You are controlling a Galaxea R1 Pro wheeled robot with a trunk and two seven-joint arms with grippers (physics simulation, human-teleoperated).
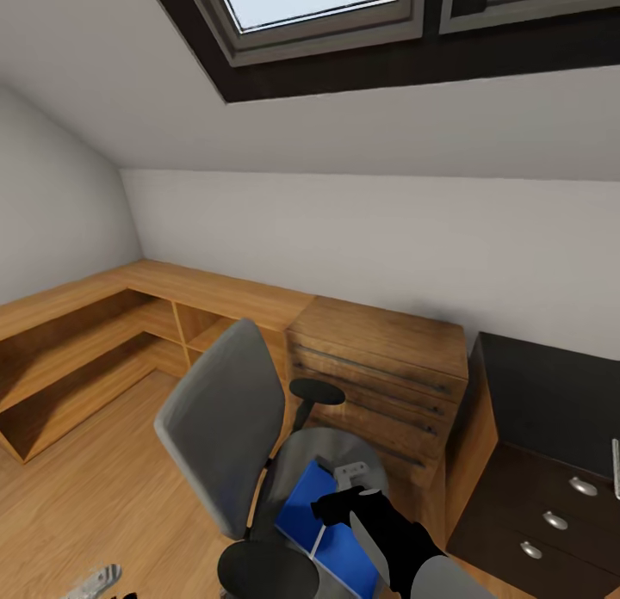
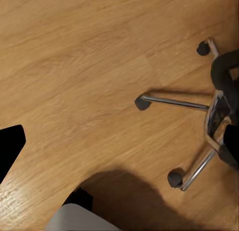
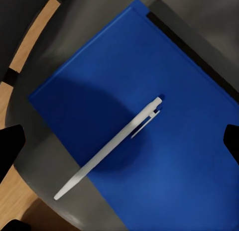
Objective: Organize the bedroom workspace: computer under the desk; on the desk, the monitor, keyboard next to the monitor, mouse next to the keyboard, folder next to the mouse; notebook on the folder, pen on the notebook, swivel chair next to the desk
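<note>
Wood-floored attic bedroom. Flat blue folder (image 3: 149, 116) lies on the grey padded chair (image 1: 226, 410) seat, thin white pen (image 3: 110, 147) across it, tip overhanging. Right gripper (image 3: 119, 139) is held open above them. Pen should be pinched mid-barrel, squarely. Left gripper's (image 2: 10, 146) state cannot be told.

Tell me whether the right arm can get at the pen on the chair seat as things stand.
Probably yes. The right gripper hangs open over the swivel chair, and the pen lies uncovered across the folder, between the spread fingertips. Nothing looks in the way.
</note>
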